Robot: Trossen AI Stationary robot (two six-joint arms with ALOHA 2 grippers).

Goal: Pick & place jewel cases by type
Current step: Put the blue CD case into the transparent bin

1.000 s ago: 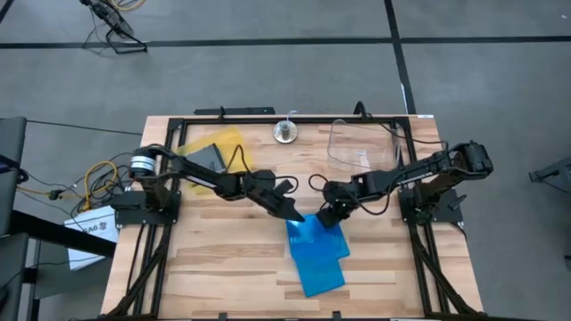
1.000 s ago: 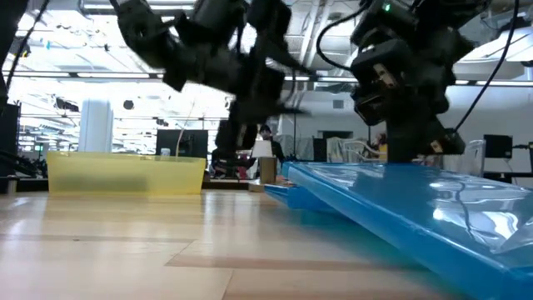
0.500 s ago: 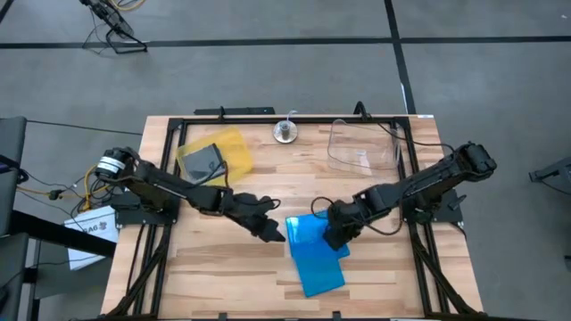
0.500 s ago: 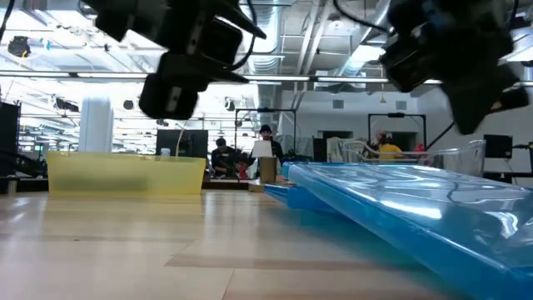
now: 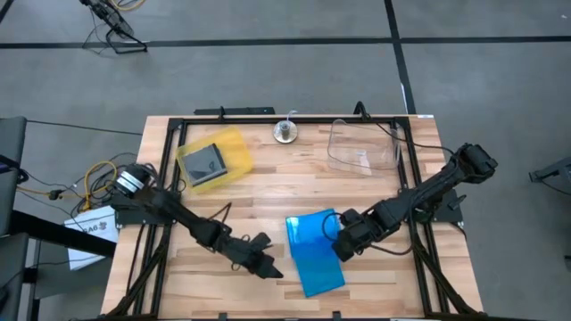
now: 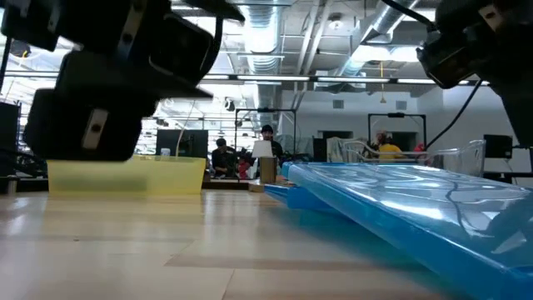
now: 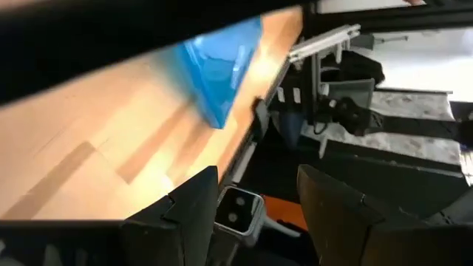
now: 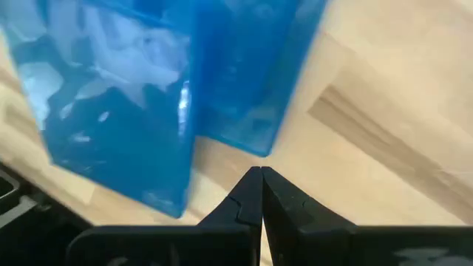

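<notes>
Both arms have pulled back toward the surface's near edge, leaving the blue jewel cases (image 5: 314, 251) unsorted; left tool (image 5: 265, 267) gapes empty, right tool (image 5: 340, 249) pinched closed, empty.

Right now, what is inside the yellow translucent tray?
One smoky grey square jewel case lies flat inside the yellow translucent tray. Whether a second case sits beneath it cannot be seen; the top case covers that spot.

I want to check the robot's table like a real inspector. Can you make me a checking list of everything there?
Surface: wooden table.
Job's things: two blue jewel cases overlapping near the front edge; one grey jewel case in the yellow tray.
Clutter: clear bin; small metal object at the back edge.
End effectors: left end effector open, empty; right end effector shut, empty, by the blue cases.
Cables: yellow wires beside the table.
Surroundings: grey floor; people far behind.
</notes>
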